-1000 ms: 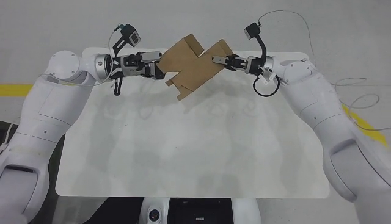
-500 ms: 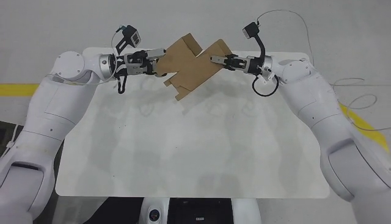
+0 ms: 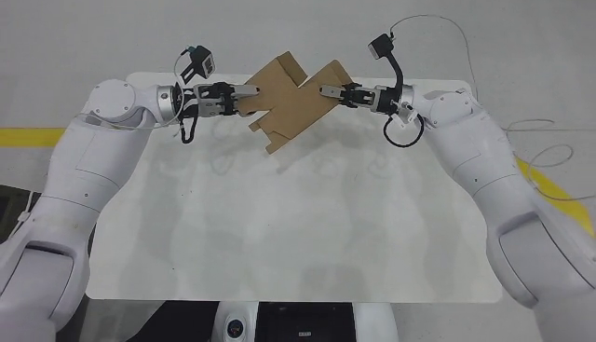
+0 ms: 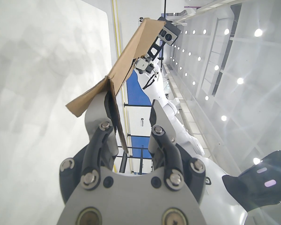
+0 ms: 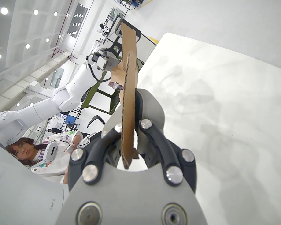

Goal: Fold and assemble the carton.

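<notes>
Okay, top view first: the flat brown cardboard carton (image 3: 292, 100) hangs over the far half of the white bench (image 3: 279, 239), strung between my two arms. My left gripper (image 3: 246, 97) is at the carton's left edge and my right gripper (image 3: 326, 91) is at the opposite edge. Panels and flaps are unfolded, with one notched corner pointing down toward the near side. I cannot tell from here whether that corner touches the bench.

Left wrist view next: my left gripper (image 4: 130, 101) has its jaws spread wide, not clamping. A flap of the carton (image 4: 128, 54) sits in the gap and lies against one jaw, well apart from the other. From there the sheet runs edge-on away from the camera, lifted off the bench (image 4: 37, 47). At its far end I see my right gripper (image 4: 143, 64) on the board.

Right wrist view last: my right gripper (image 5: 128, 108) is pressed together on the carton (image 5: 128, 71), pinching the corrugated edge between both jaws. A short tail of board pokes back past them toward the palm. The sheet stands edge-on, beside and above the bench (image 5: 213, 83). My left gripper (image 5: 107, 63) is at the far end of the sheet.
</notes>
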`<state>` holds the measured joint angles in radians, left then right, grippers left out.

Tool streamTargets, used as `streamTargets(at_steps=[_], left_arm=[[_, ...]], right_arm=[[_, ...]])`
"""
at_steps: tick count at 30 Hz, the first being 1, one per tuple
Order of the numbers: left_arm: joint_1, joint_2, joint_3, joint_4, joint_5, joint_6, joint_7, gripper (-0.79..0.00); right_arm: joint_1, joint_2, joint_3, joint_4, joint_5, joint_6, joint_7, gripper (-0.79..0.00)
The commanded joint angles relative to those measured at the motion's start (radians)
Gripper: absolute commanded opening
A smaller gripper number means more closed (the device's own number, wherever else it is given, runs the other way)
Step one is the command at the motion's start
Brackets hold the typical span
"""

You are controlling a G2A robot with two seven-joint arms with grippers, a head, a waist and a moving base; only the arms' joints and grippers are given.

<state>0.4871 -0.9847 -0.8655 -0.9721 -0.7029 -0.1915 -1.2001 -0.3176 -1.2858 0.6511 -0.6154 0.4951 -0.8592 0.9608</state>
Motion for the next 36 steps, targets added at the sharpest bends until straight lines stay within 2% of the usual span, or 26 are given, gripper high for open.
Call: streamTargets(at_steps=[1,4,9,13,19,20,21,22,23,31,36], left_arm=[[-0.003,-0.003,0.001,0.007,0.015,-0.003,0.002,-0.511],[-0.005,-0.007,0.001,0.013,0.032,-0.009,0.005,-0.563],[-0.005,-0.014,0.001,0.024,0.048,-0.011,0.0,-0.588],[-0.007,-0.019,-0.002,0.031,0.055,-0.012,-0.006,-0.785],[-0.008,-0.026,-0.009,0.038,0.059,-0.012,-0.017,-0.785],[-0.008,-0.026,-0.011,0.038,0.058,-0.013,-0.018,-0.785],[-0.008,-0.027,-0.014,0.039,0.058,-0.014,-0.019,-0.785],[-0.008,-0.028,-0.018,0.039,0.057,-0.016,-0.019,-0.785],[-0.009,-0.028,-0.022,0.039,0.057,-0.02,-0.017,-0.785],[0.003,-0.014,-0.075,-0.014,0.118,-0.111,-0.007,-0.785],[0.027,0.002,-0.111,-0.074,0.202,-0.179,0.01,-0.785]], right_arm=[[-0.001,-0.001,0.003,0.0,-0.002,0.0,0.0,-0.785],[-0.002,-0.001,0.007,0.0,-0.007,0.002,0.002,-0.785],[-0.005,-0.003,0.014,-0.001,-0.013,0.003,0.003,-0.785],[-0.006,-0.004,0.02,0.0,-0.018,0.004,0.004,-0.785],[-0.009,-0.005,0.03,0.002,-0.022,0.004,0.004,-0.785],[-0.01,-0.006,0.031,0.002,-0.023,0.004,0.004,-0.64],[-0.011,-0.006,0.033,0.004,-0.024,0.005,0.005,-0.416],[-0.011,-0.005,0.035,0.007,-0.025,0.006,0.006,-0.04],[-0.011,-0.005,0.038,0.011,-0.025,0.006,0.006,0.0],[0.021,0.027,0.086,0.061,-0.102,-0.026,-0.026,0.0],[0.018,0.057,0.102,-0.031,-0.149,-0.052,-0.052,0.0]])
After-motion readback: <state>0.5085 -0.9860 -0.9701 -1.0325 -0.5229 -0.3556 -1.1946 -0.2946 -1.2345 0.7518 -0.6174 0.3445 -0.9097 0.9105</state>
